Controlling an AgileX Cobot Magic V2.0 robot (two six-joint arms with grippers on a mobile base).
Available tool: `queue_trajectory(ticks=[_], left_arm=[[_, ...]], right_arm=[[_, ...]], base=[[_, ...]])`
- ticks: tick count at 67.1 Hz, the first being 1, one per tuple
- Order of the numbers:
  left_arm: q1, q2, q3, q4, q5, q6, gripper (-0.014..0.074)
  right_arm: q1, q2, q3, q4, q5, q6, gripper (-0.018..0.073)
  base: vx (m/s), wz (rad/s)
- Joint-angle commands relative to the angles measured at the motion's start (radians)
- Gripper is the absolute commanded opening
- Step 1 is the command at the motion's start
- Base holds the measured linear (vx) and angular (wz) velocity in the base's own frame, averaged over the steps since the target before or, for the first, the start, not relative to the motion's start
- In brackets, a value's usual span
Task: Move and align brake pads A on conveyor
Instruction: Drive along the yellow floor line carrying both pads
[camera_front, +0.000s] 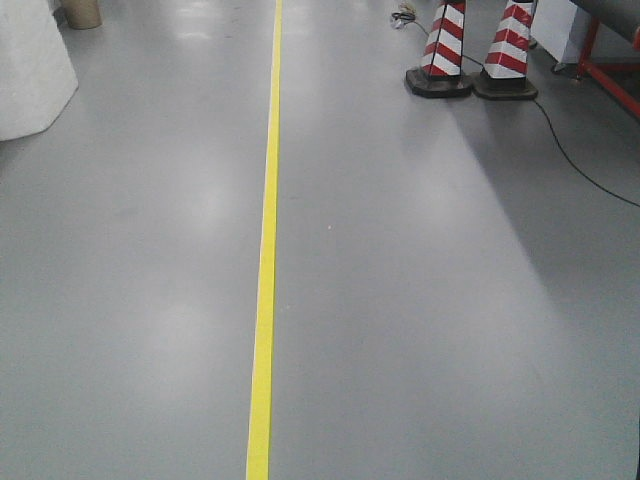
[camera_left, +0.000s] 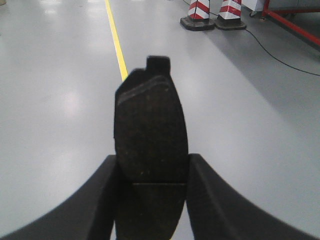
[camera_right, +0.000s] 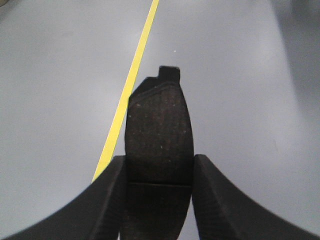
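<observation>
Two pads held | left gripper (camera_left: 152, 172) pinched left brake pad (camera_left: 150, 120) | right gripper (camera_right: 159, 172) pinched right brake pad (camera_right: 159, 120) | grey floor (camera_front: 430, 320), yellow line (camera_front: 265, 300) beneath

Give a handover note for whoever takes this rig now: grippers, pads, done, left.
Left gripper: shut on one brake pad, over bare floor.
Right gripper: shut on the other brake pad.
Front view: open floor, yellow line, cones; conveyor not clearly in view, only a red frame far right.
Done: both pads in hand.
Left: reach the conveyor, set both down, align.
</observation>
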Motion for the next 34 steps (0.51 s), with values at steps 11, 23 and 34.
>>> queue_trajectory(ticks=[11, 23, 34], left_arm=[[-0.001, 0.01, -0.029, 0.008, -0.086, 0.0, -0.0006], [-0.001, 0.01, -0.029, 0.008, -0.086, 0.0, -0.0006], [-0.001, 0.01, -0.029, 0.008, -0.086, 0.0, -0.0006]], right_arm=[[-0.001, 0.007, -0.029, 0.003, -0.087, -0.01, -0.0004], [-0.001, 0.007, -0.029, 0.003, -0.087, -0.01, -0.0004], [-0.001, 0.007, -0.029, 0.003, -0.088, -0.01, -0.0004]], base=[[0.73, -0.02], [0.74, 0.02], [0.74, 0.04]])
